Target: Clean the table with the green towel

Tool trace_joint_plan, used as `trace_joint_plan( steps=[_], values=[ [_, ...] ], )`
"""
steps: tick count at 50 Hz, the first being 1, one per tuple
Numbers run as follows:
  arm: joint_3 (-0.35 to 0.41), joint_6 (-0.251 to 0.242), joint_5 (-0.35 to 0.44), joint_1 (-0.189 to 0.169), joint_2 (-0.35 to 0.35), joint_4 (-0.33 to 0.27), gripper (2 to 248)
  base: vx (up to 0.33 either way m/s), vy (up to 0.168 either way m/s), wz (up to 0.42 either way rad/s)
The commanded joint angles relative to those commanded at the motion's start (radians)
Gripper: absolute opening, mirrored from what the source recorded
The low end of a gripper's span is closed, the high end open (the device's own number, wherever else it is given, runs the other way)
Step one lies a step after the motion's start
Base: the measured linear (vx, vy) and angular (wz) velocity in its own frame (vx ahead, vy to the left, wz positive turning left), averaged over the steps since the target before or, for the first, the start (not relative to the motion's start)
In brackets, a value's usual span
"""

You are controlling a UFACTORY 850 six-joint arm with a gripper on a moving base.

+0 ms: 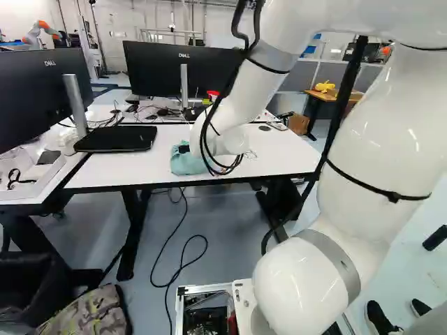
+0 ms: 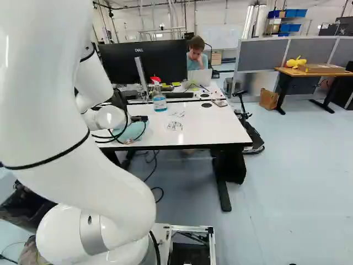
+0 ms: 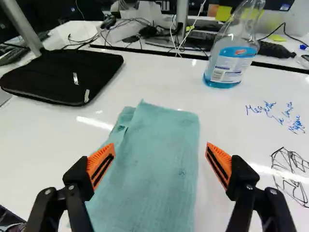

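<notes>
Towel (image 3: 154, 159) near table edge (image 1: 126, 187), bottle (image 3: 229, 68) apart.

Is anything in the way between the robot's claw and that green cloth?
Nothing visible stands between the open gripper and the green towel ahead of it. The spray bottle and black case sit apart from the towel, outside that path.

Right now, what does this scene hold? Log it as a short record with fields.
Gripper: open, holding nothing
Towel: green, spread on the table, between and beneath the gripper's fingers
Marks: blue writing and black drawing, unwiped
Spray bottle: upright beyond the towel, blue liquid inside
Black zipped case: lying flat
</notes>
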Motion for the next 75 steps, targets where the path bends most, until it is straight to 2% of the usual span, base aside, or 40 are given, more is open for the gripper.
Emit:
trace_joint_plan(
  steps=[12, 23, 71, 72, 75],
  values=[
    [-0.071, 0.000, -0.117, 0.008, -0.065, 0.019, 247, 0.000, 0.000, 0.000],
    [-0.131, 0.000, -0.117, 0.014, -0.117, 0.019, 247, 0.000, 0.000, 0.000],
    [-0.133, 0.000, -0.117, 0.015, -0.125, 0.019, 247, 0.000, 0.000, 0.000],
    [-0.133, 0.000, -0.117, 0.015, -0.125, 0.019, 233, 0.000, 0.000, 0.000],
    [-0.133, 0.000, -0.117, 0.015, -0.125, 0.019, 233, 0.000, 0.000, 0.000]
  ],
)
